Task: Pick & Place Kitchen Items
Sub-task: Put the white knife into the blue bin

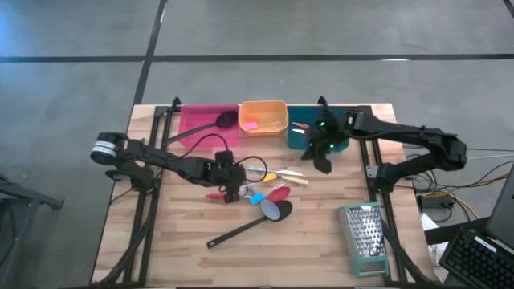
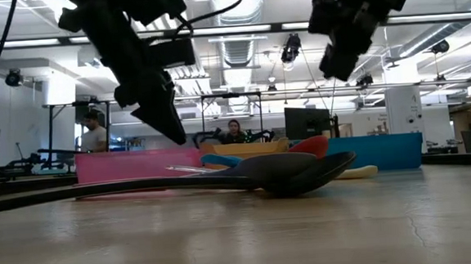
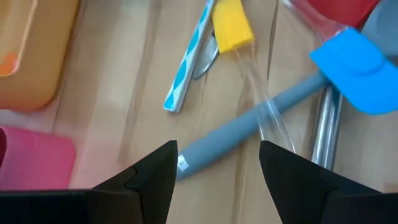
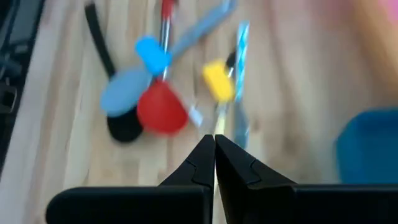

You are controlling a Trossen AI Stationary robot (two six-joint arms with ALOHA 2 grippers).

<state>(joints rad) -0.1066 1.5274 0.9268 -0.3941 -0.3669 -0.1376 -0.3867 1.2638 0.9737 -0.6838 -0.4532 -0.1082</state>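
A pile of utensils lies mid-table: a blue spatula with a grey handle, a yellow spatula with a clear handle, a blue-striped handle, a red spatula, a grey spoon and a black long-handled spoon. Another black spoon lies in the pink bin. My left gripper is open above the grey handle's free end, one finger on each side, apart from it. My right gripper is shut and empty, raised near the teal bin.
The orange bin stands between the pink and teal bins at the far edge, with small pieces inside. A metal grater with green trim lies at the near right. Bare wood lies at the near left. People sit in the room beyond.
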